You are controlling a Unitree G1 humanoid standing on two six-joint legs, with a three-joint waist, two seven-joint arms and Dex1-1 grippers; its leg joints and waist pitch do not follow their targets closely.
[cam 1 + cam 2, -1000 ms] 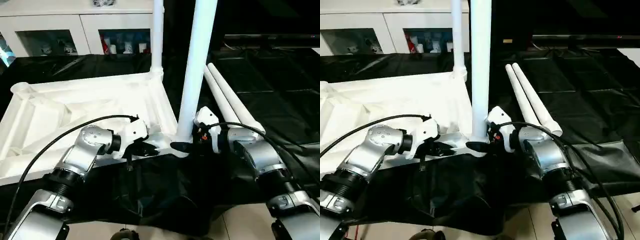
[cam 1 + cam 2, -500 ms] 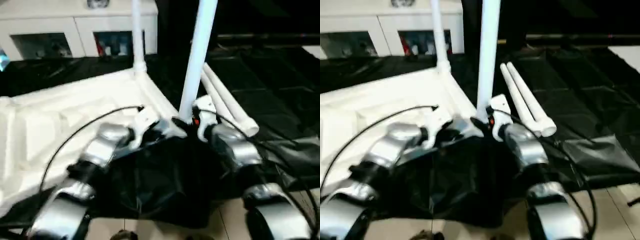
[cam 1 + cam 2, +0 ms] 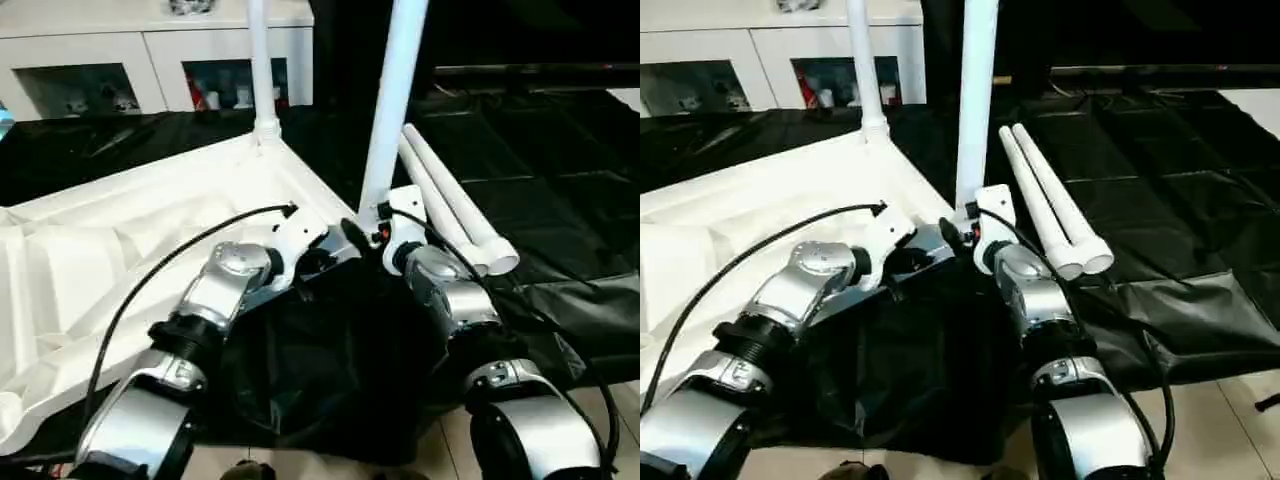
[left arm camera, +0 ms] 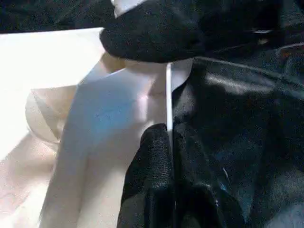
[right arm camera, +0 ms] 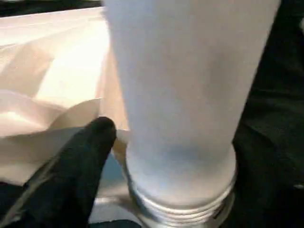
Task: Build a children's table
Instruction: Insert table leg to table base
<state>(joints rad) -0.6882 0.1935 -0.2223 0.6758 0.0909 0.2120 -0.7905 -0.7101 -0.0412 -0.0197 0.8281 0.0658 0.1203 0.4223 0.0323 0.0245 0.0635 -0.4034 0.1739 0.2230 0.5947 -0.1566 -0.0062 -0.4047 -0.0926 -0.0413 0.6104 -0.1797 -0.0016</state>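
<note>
The white tabletop (image 3: 150, 220) lies underside up on the black cloth. One leg (image 3: 258, 60) stands upright in its far corner socket. A second leg (image 3: 392, 110) stands in the near corner socket, its threaded base (image 5: 180, 194) close in the right wrist view. Two loose legs (image 3: 450, 205) lie side by side to the right. My left gripper (image 3: 318, 262) is shut on the tabletop's thin rim (image 4: 168, 95) beside that near corner. My right gripper (image 3: 365, 235) is open around the near leg's base, one finger (image 5: 88, 159) a little off the leg.
A white cabinet (image 3: 150, 60) with glass doors stands behind the work. Black cloth (image 3: 540, 170) covers the surface to the right and bunches up in front of me. Pale floor (image 3: 1210, 420) shows at the near right. A black cable (image 3: 160, 270) arcs over my left forearm.
The whole picture has shifted as my head moved. Both grippers stay at the tabletop's near corner. The right gripper's finger now stands slightly off the leg's base.
</note>
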